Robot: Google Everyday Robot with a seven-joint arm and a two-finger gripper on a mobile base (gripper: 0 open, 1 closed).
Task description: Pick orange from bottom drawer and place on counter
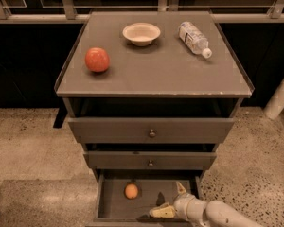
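Observation:
The orange (131, 191) is small, round and pale orange. It lies on the flat floor of the open bottom drawer (109, 207), left of centre. My gripper (171, 200) is open and empty. It reaches into the drawer from the lower right, with one finger pointing up and the other lying low toward the left. It is to the right of the orange and does not touch it. The counter (156, 72) is the flat grey-brown top of the cabinet above.
On the counter stand a red-orange apple-like fruit (97, 59) at the left, a pale bowl (141, 33) at the back and a plastic bottle (194, 39) lying at the right. Two upper drawers with knobs (152, 133) are slightly open. Speckled floor surrounds the cabinet.

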